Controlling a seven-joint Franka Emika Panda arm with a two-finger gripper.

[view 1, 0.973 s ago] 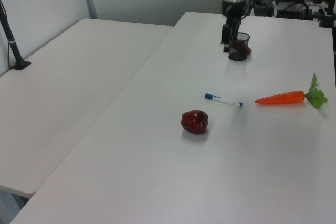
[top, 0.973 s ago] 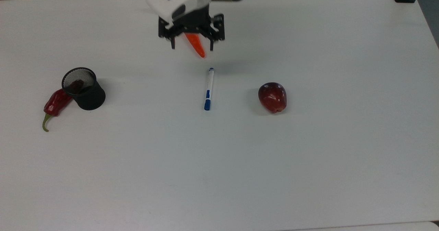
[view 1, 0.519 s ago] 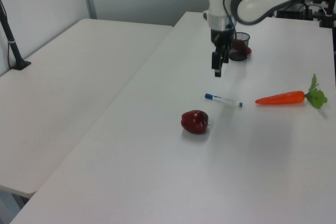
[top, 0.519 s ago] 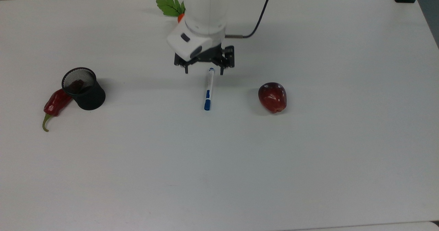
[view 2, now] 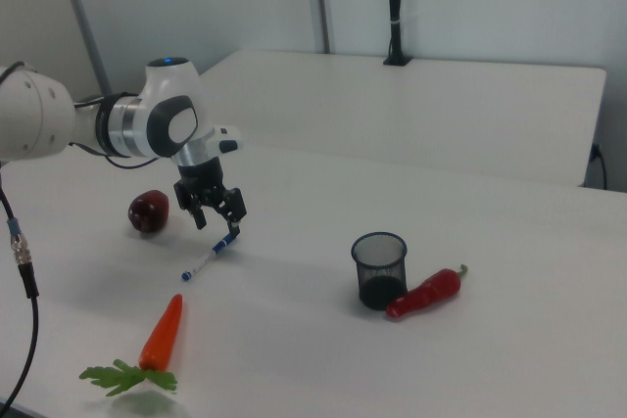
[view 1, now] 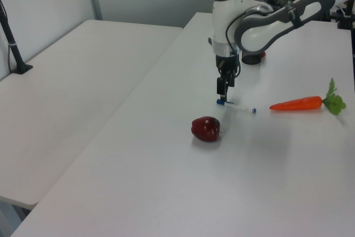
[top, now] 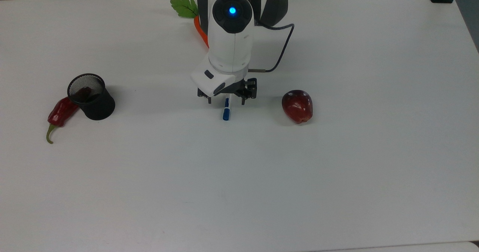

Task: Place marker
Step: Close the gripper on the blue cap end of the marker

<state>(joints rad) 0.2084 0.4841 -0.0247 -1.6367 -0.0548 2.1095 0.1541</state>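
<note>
1. I see the broad white table under everything. The left view and the right view also show a second white table next to it, well away from the gripper.
2. In the top view the white robot arm covers most of the orange plastic carrot with green leaves. The left view shows the whole carrot lying well apart from the gripper, toward the left view's right. The right view shows it nearer the camera than the gripper.
3. The black mesh cup stands far off on the top view's left of the gripper, and the red chilli pepper with a green stem lies against its far side. In the left view the arm hides most of the cup. The right view shows both clearly, the cup and the pepper.
4. The dark red apple sits near the gripper on the top view's right, not touching it.
5. The black two-finger gripper points down with its fingers spread, holding nothing. One finger is on each side of the marker.
6. The slim white marker with a blue cap lies flat on the table directly below the gripper. In the top view only its blue-capped end sticks out past the fingers. The left view and the right view show its full length, with the gripper over the capped end.
</note>
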